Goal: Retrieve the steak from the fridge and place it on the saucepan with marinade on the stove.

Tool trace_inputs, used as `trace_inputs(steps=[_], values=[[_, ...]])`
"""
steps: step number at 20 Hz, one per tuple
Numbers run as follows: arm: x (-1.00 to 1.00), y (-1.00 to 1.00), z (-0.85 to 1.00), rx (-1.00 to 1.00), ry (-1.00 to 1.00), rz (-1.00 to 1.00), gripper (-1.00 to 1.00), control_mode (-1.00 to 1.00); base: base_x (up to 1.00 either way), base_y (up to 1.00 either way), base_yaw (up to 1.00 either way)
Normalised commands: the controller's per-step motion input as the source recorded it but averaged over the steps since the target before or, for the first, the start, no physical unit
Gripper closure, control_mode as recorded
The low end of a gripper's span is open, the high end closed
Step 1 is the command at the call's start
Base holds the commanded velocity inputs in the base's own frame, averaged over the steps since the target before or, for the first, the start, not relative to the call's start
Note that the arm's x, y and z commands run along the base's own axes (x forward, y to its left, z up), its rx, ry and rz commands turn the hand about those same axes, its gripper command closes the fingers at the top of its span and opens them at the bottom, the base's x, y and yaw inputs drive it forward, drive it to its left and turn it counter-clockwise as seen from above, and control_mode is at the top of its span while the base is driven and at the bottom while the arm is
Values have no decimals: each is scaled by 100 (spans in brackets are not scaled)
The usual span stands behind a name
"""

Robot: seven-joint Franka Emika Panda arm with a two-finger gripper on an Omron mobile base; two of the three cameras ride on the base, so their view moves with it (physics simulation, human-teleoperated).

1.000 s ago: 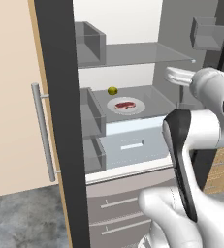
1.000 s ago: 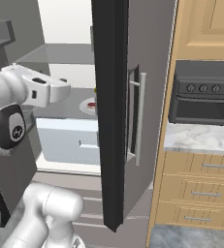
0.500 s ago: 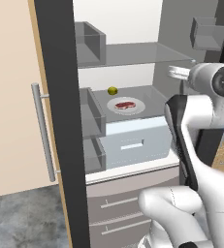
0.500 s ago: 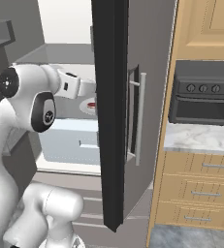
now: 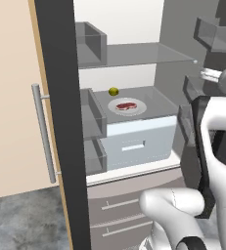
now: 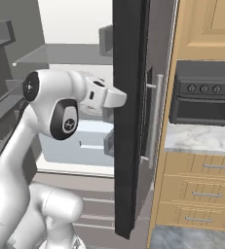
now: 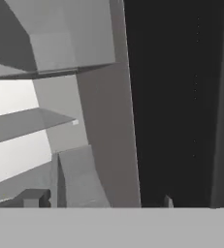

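Note:
The fridge (image 5: 148, 57) stands open with its white inside showing. On the middle glass shelf the steak (image 5: 125, 105), dark red with white marbling, lies on a round white plate (image 5: 140, 109). My arm rises at the right, and its hand (image 6: 103, 96) sits far right of the steak, up against the dark edge of the right fridge door (image 6: 131, 126). In the hand view my gripper (image 7: 100, 199) is open, its fingertips (image 7: 33, 197) wide apart with nothing between them, facing grey door bins and the dark door edge. The saucepan and the stove are out of view.
A small yellow-green fruit (image 5: 113, 91) lies behind the plate. A white drawer (image 5: 141, 139) sits under that shelf, and grey bins (image 5: 92, 44) line the left door. Right of the fridge are a black oven (image 6: 204, 95), a marble counter (image 6: 196, 138) and wooden drawers (image 6: 201, 194).
My arm has swung to the right, carrying the hand from the middle of the fridge opening over to the right door's edge. The steak and plate have not moved.

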Motion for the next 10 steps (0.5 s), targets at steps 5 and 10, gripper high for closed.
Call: trace_inputs(steps=[5, 10], values=[[-43, -100, -31, -4, 4, -37, -100, -100, 0, 0, 0], [-43, -100, -32, -2, 3, -35, -100, -100, 0, 0, 0]])
